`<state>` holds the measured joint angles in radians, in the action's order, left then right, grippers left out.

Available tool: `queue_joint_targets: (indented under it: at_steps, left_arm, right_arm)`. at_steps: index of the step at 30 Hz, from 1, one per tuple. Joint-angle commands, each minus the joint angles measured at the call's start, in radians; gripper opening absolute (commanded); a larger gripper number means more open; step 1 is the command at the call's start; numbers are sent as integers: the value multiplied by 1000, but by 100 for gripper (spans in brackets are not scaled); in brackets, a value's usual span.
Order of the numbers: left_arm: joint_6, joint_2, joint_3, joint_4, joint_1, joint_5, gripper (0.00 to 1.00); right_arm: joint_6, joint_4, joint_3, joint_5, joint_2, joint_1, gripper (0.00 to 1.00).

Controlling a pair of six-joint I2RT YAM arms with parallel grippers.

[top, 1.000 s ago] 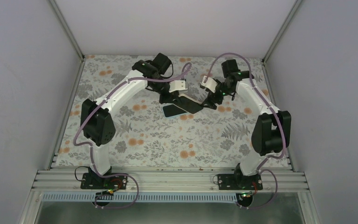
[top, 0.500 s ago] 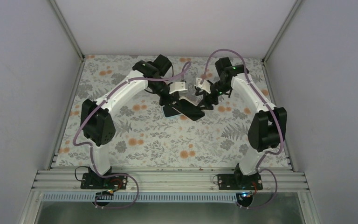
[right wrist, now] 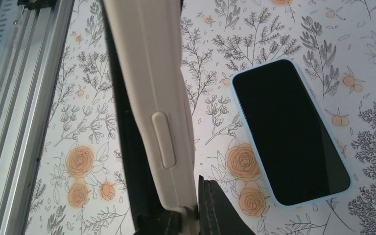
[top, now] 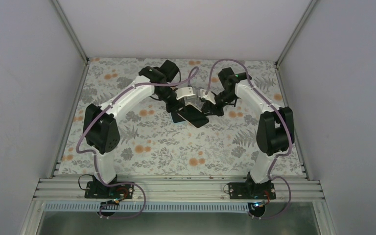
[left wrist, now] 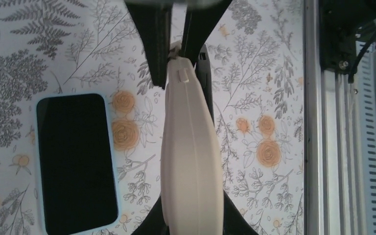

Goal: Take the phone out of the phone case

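The phone (left wrist: pixel 76 161) lies screen-up on the bench (left wrist: pixel 254 73) toward its far edge, mid-width, and the left claw (left wrist: pixel 178 68) and right claw (right wrist: pixel 188 210) each clamp an end of the cream case (left wrist: pixel 191 161), with another phone still in it, aloft beside it, so extraction isn't done, that other phone must still come out.

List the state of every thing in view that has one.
phone case: off the table, edge-on, held at both ends.
blue-edged phone: flat on the table, dark screen up.
left gripper: shut on the phone case.
right gripper: shut on the phone case.
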<state>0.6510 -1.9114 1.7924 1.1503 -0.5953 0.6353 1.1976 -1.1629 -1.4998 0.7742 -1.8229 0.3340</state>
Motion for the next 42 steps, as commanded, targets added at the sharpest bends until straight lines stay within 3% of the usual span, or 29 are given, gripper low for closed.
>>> queue_joint_targets:
  at_steps: [1,3,5,7,12,14,23,27,32,37,39,42]
  left_arm:
    - [-69,23,-8,-623,23,-39,2]
    - [-40,34,-24,-629,29,-88,7]
    - [-26,63,-62,-660,37,-132,24]
    - [-22,92,-97,-692,50,-152,35]
    - [-42,136,-113,-719,92,-193,76]
    - [-43,157,-123,-728,102,-215,98]
    - [-74,366,-326,-889,67,-338,97]
    - [-44,422,-387,-917,6,-404,96]
    - [-40,380,-404,-959,-107,-510,87]
    - [-62,297,-438,-1085,-130,-606,79]
    - [-63,271,-460,-1159,-142,-649,80]
    - [-66,233,-507,-1337,-152,-689,91]
  right_arm:
    - [-16,-123,3,358,36,133,4]
    - [-39,-123,-1,361,47,121,4]
    - [-54,-124,8,359,62,107,3]
    - [-57,-123,32,349,81,94,3]
    - [-105,-122,52,335,113,21,3]
    - [-130,-122,46,334,102,-21,3]
    - [-314,-108,-155,427,-69,-144,4]
    - [-657,154,-225,361,-106,-178,4]
    - [-935,361,-343,317,-186,-220,4]
    - [-1167,548,-347,265,-200,-251,4]
    - [-1221,618,-315,272,-179,-250,3]
    - [-1252,656,-297,263,-159,-235,3]
